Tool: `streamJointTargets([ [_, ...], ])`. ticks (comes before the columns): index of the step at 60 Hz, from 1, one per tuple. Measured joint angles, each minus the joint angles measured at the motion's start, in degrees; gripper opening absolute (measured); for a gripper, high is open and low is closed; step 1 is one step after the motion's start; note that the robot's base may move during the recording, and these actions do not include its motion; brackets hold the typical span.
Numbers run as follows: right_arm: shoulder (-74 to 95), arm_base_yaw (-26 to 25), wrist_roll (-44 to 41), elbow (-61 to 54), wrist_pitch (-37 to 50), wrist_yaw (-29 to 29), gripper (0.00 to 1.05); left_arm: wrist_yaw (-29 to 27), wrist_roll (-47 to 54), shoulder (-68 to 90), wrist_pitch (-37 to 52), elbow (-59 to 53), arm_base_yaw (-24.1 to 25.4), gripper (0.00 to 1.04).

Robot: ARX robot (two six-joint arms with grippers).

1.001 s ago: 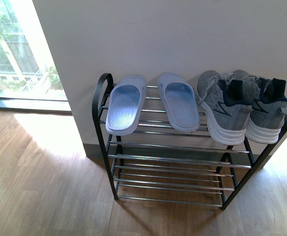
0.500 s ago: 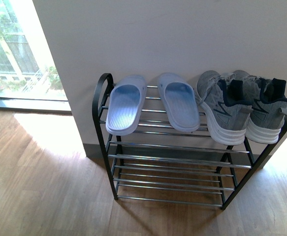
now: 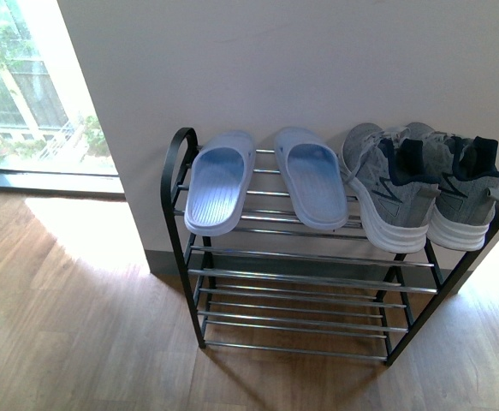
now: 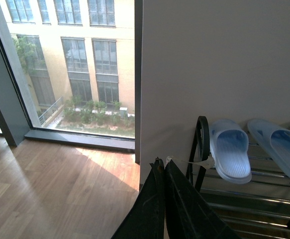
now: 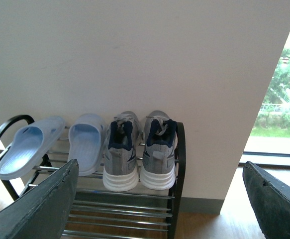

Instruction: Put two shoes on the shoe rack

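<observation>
— Blue slippers (image 3: 266, 178) first, on the left of the top tier, then the two shoes (image 3: 424, 184) on the right of it. Is that how you read it?

— Yes. Both grey shoes sit side by side on the top rods of the shoe rack (image 3: 305, 282), heels toward us, toes at the wall (image 3: 300, 68). The left one (image 3: 390, 188) lies just beside the nearer slipper; the right one (image 3: 470, 193) is up against the rack's right end arch. Lower tiers are bare rods. So the placing looks done, in my judgement.

— And the arms?

— Neither shows in the front view. The left claw (image 4: 163, 172) appears only in its own wrist view: its two dark fingers are pressed together with nothing between them, held off to the left of the rack, near its left arch and apart from it. A thin pale thread or tag seems to trail off its tip toward the rack; I can't tell what it is. The right claw (image 5: 167, 199) is spread wide and empty, its fingers (image 5: 40, 209) framing the rack from a distance, well clear of the shoes.

— What could still go wrong?

— The heels overhang the near rod a little, so a bump to the rack could tip a shoe forward off the tier. If that thread is caught on the rack, the left arm pulling away might tug the frame. The right shoe leans on the end arch; a nudge there could roll it off the side onto the wooden floor (image 3: 69, 342).
</observation>
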Motion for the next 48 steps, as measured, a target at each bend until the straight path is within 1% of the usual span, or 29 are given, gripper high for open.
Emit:
streamJointTargets([
  [2, 0.0, 0.0, 0.0, 0.0, 0.0, 0.0, 0.96, 0.0, 0.0, 0.0, 0.0, 0.0, 0.0, 0.03],
  [7, 0.0, 0.0, 0.0, 0.0, 0.0, 0.0, 0.96, 0.0, 0.0, 0.0, 0.0, 0.0, 0.0, 0.19],
  [12, 0.0, 0.0, 0.0, 0.0, 0.0, 0.0, 0.96, 0.0, 0.0, 0.0, 0.0, 0.0, 0.0, 0.31],
  [17, 0.0, 0.0, 0.0, 0.0, 0.0, 0.0, 0.96, 0.0, 0.0, 0.0, 0.0, 0.0, 0.0, 0.49],
  [20, 0.0, 0.0, 0.0, 0.0, 0.0, 0.0, 0.96, 0.0, 0.0, 0.0, 0.0, 0.0, 0.0, 0.56],
  [25, 0.0, 0.0, 0.0, 0.0, 0.0, 0.0, 0.96, 0.0, 0.0, 0.0, 0.0, 0.0, 0.0, 0.72],
  [33, 0.0, 0.0, 0.0, 0.0, 0.0, 0.0, 0.96, 0.0, 0.0, 0.0, 0.0, 0.0, 0.0, 0.93],
  [35, 0.0, 0.0, 0.0, 0.0, 0.0, 0.0, 0.96, 0.0, 0.1, 0.0, 0.0, 0.0, 0.0, 0.97],
  [39, 0.0, 0.0, 0.0, 0.0, 0.0, 0.0, 0.96, 0.0, 0.0, 0.0, 0.0, 0.0, 0.0, 0.95],
  [48, 0.0, 0.0, 0.0, 0.0, 0.0, 0.0, 0.96, 0.0, 0.1, 0.0, 0.0, 0.0, 0.0, 0.95],
])
